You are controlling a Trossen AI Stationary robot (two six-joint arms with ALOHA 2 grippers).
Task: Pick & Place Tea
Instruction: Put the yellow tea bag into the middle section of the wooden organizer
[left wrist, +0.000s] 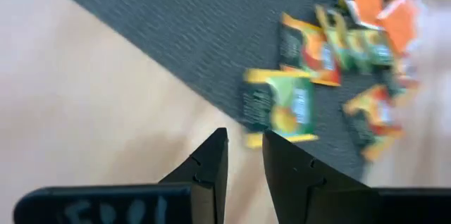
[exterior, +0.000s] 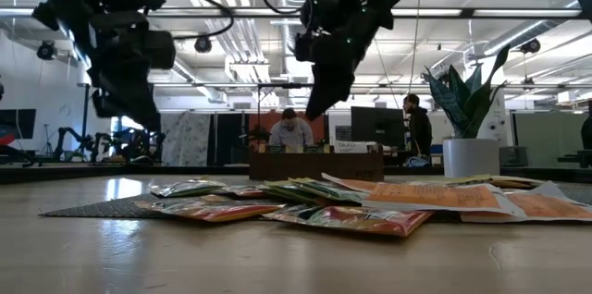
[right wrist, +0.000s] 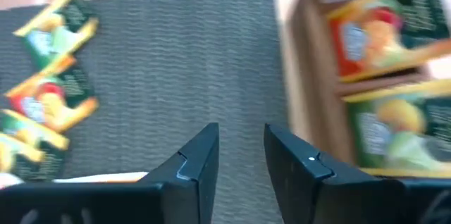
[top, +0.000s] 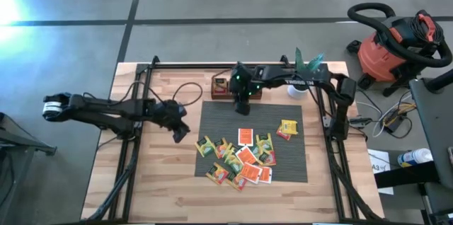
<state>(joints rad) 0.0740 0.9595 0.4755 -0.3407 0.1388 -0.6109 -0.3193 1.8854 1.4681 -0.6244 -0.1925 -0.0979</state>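
Grey mat (top: pixel 219 122) — bare far strip beneath right fingers (right wrist: pixel 239 155), parted, empty — tea (top: pixel 244 158) heaped nearer.

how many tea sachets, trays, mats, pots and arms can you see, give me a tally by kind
tea sachets on the mat: roughly 15, overlapping, exact count unclear
tea sachets in the tray: 2 visible
wooden tray: 1
grey mat: 1
potted plant: 1
robot arms: 2
total: about 22

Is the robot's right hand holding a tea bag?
No, the right hand is empty, hanging over the grey mat beside the wooden tray.
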